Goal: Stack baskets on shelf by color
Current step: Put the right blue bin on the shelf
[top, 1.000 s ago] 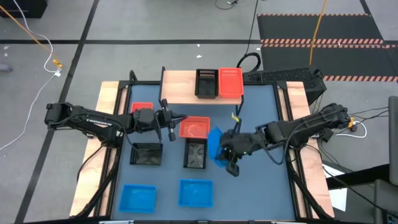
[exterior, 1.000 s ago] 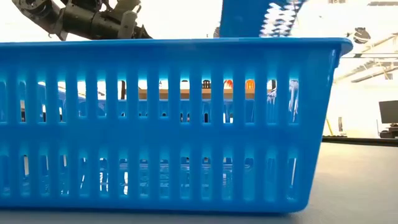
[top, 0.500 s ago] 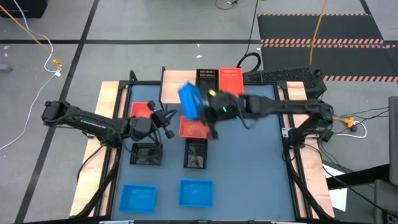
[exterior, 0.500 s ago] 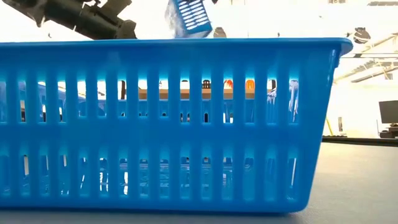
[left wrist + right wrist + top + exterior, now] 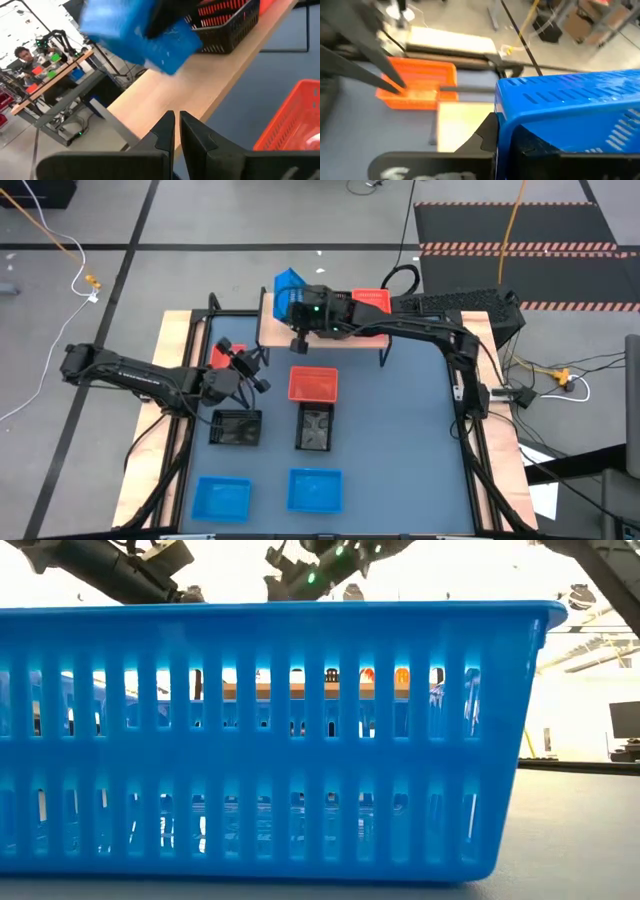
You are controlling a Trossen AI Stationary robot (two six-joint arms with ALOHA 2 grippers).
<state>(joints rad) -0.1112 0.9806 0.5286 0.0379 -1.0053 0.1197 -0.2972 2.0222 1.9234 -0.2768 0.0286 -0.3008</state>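
Gripping a blue basket (image 5: pixel 290 285) above the shelf (image 5: pixel 276 328), right pincer (image 5: pixel 299 308) clamped shut

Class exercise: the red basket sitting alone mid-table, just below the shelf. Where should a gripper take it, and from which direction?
Take the red basket by one rim wall, coming straight down from above. It sits upright with its open top facing up, so one finger probably fits inside and one outside. Its shelf-side wall looks clearest; a black basket abuts the opposite end.
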